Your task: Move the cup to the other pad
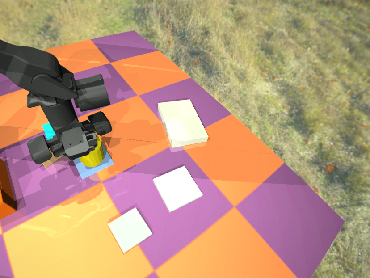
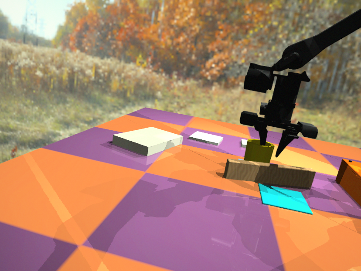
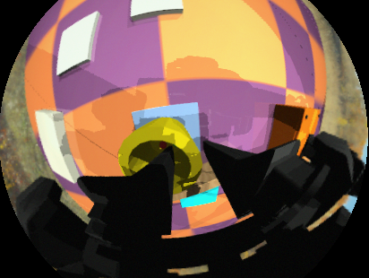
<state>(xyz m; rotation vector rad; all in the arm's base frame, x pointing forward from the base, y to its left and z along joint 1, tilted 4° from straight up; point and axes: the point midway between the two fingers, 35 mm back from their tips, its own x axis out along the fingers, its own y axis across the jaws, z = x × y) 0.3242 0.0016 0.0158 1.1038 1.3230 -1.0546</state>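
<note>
A yellow cup [image 1: 94, 157] [image 2: 257, 153] [image 3: 179, 130] stands upright on the light blue pad [image 1: 85, 173] [image 3: 190, 110]. A dark red marble [image 3: 162, 144] shows inside it in the wrist view. My gripper [image 2: 270, 150] [image 3: 188, 147] points down and is partly open. One finger reaches into the cup's mouth and the other is outside the cup, so the near wall lies between them without being gripped. The other pad, cyan [image 1: 48, 131] [image 2: 284, 199] [image 3: 200, 198], lies flat. In the top view the arm hides the fingertips and the cup's mouth.
A low wooden bar [image 2: 285, 175] stands on edge between the cup and the cyan pad. A thick cream block [image 1: 182, 119] [image 2: 145, 138] and two thin white slabs [image 1: 178, 188] [image 1: 130, 229] lie farther off. An orange box [image 2: 350, 177] [image 3: 287, 127] stands on the other side.
</note>
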